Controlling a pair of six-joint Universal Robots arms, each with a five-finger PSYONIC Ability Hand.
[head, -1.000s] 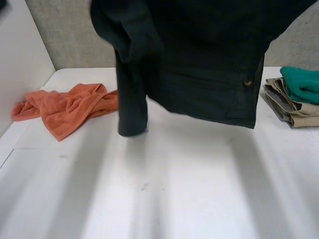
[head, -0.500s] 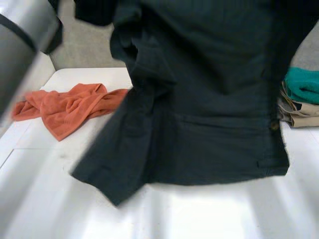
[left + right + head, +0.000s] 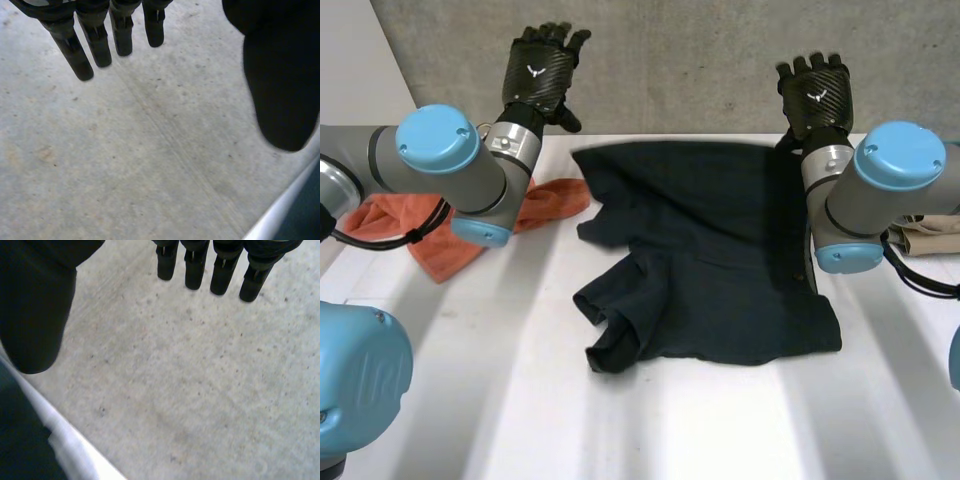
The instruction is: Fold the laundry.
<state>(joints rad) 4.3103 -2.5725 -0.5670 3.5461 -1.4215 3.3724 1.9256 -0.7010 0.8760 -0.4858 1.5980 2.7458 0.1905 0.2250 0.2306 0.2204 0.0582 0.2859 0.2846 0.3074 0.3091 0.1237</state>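
A dark garment lies spread on the white table, its near left part rumpled and folded over. My left hand is raised beyond the table's far edge, left of the garment, fingers straight and thumb apart, holding nothing. At the garment's far right corner my right hand is lifted in the same way, with straight fingers, thumb spread and nothing in it. A strip of the dark garment shows beneath that thumb.
An orange cloth lies crumpled at the left, partly behind my left arm. A folded beige piece sits at the right edge behind my right arm. A concrete wall stands right behind the table.
The dark garment hung in the air before the camera; both hands have let it go and opened. It now lies flat on the table, the hands at the far edge.
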